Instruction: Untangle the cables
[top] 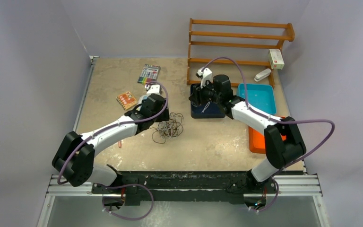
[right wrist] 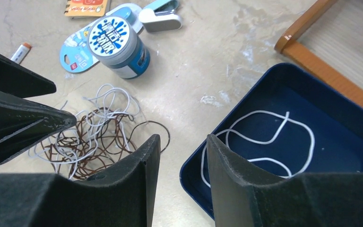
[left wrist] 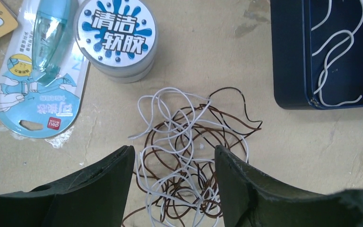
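Note:
A tangle of thin white and dark brown cables lies on the table's middle. In the left wrist view the tangle lies under and between my left gripper's fingers. My left gripper is open and empty just above it; from the top it is at the tangle's left edge. One white cable lies alone in a dark blue tray, also seen in the left wrist view. My right gripper is open and empty above the tray's left rim.
A round tub of cleaning gel and a correction tape pack lie just beyond the tangle. A marker pack, orange card, wooden rack, light blue tray and orange tray are around.

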